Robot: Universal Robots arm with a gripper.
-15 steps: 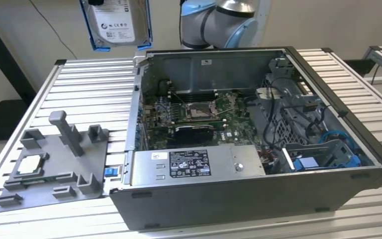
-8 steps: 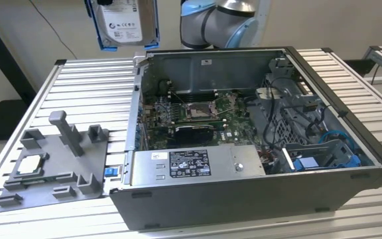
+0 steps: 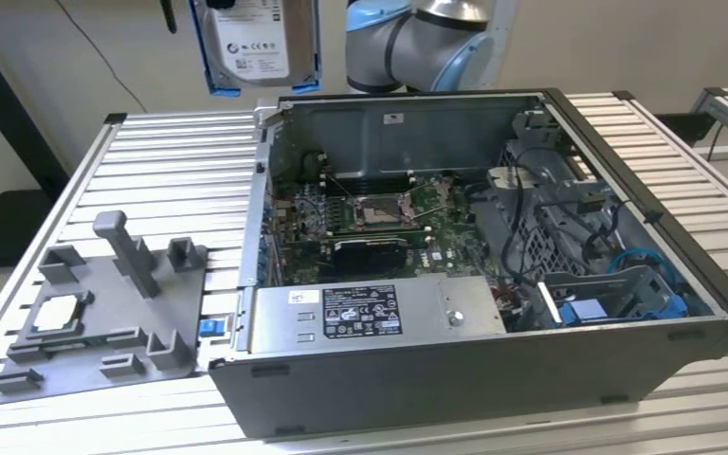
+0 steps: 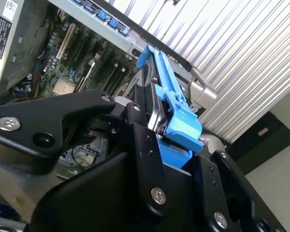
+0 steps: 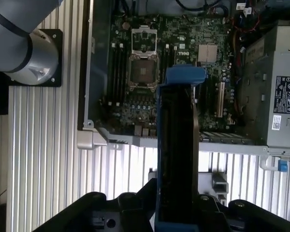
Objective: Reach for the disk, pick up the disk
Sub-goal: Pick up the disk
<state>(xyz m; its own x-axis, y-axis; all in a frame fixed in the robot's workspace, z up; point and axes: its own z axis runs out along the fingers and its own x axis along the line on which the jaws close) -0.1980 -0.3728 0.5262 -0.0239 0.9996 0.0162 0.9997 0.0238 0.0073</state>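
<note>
— Where was the disk at that mark?

— Noted: disk (image 3: 261, 43) up in the air, well clear of the counter (image 3: 162, 161). It hung at the top of the exterior view, just beyond the far corner of the open computer case (image 3: 667, 322). Label face was turned toward that camera, blue frame showing along the edges.

— And the end effector?

— End effector (image 4: 169, 145) pinched on the disk. In the second wrist view one black finger (image 4: 144, 145) lay flat against a face, the other side was pressed likewise, and the blue frame poked out past them. No gap between tool and disk. By my judgement the reach was over and the disk was picked up.

— Which way did its long axis run?

— Straight out from the end effector, pointing down toward the case. In the first wrist view the disk (image 5: 176, 145) showed edge-on, its blue end lying over the motherboard (image 5: 145, 72) as that camera saw it. Whether it truly hung above the board or above the case wall, I couldn't tell.

— What sat in the case?

— Motherboard with a bare socket (image 3: 377, 210), a grey power supply box (image 3: 377, 313) along the near wall, cables, and a blue bracket (image 3: 617, 299) in the corner at the exterior view's right.

— Anything else on the counter?

— A grey fixture (image 3: 99, 313) at the exterior view's left, well apart from the disk, holding a small square chip (image 3: 58, 313). One arm (image 3: 415, 43), standing behind the case.
</note>
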